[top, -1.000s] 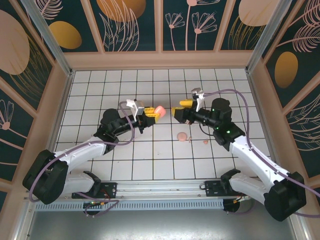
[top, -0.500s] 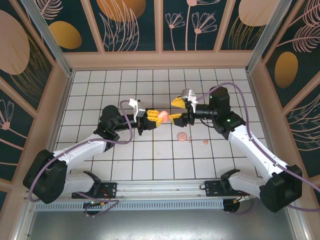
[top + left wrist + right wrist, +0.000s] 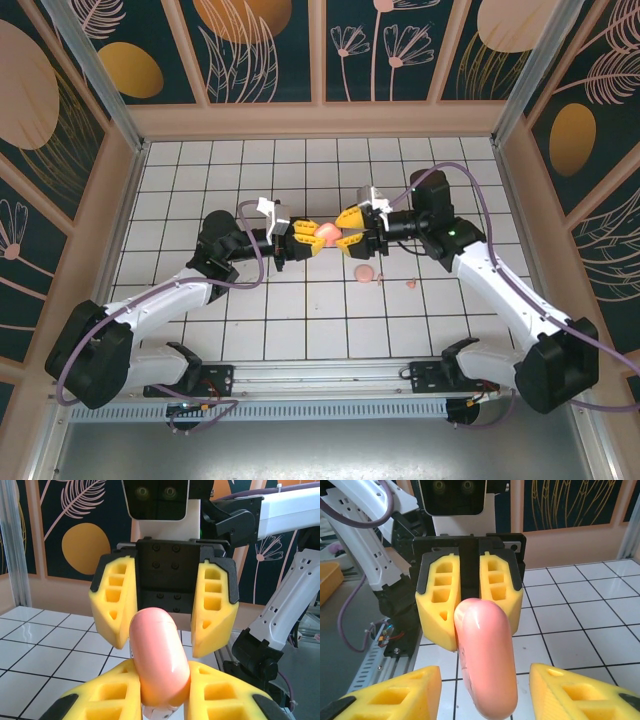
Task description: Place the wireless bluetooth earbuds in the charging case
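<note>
At one end of the charging case [image 3: 325, 233], the left gripper [image 3: 307, 239] clamps it. The right gripper [image 3: 347, 229] straddles the other end, jaws apart. The earbuds [image 3: 411, 284] lie on the tiles below the case, rightward. Closing should probably be centred and gentle.

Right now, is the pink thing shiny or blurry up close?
Left wrist view: the pink case has a white sheen and the floor tiles gleam. Right wrist view: a bright streak runs down the case's left side, edges sharp. Top external view: even light, case too small for glare.
</note>
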